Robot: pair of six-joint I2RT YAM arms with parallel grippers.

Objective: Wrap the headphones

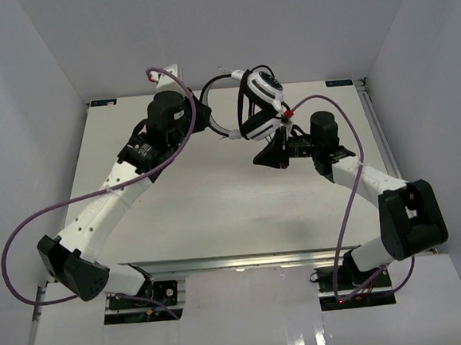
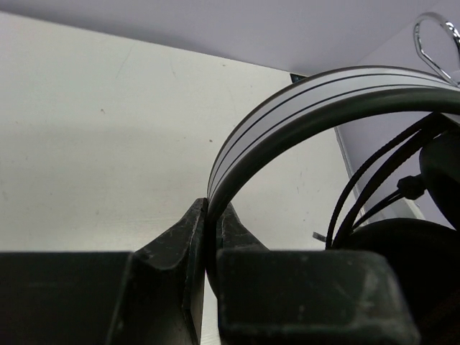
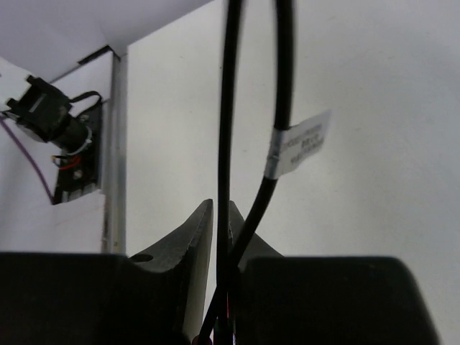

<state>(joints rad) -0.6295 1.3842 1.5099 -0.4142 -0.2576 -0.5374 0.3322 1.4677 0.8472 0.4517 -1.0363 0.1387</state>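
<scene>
The left tool is clamped shut on the headband of the headphones, raised over the counter. Just beside the headphones, the right tool pinches their cable.

open desk between both arms, wide passage there. far centre blocked: headphones raised off desk, headband clamped in left pincer, cable pinched in right pincer. purple cable loops arching beside arms. walls close on three sides.
</scene>
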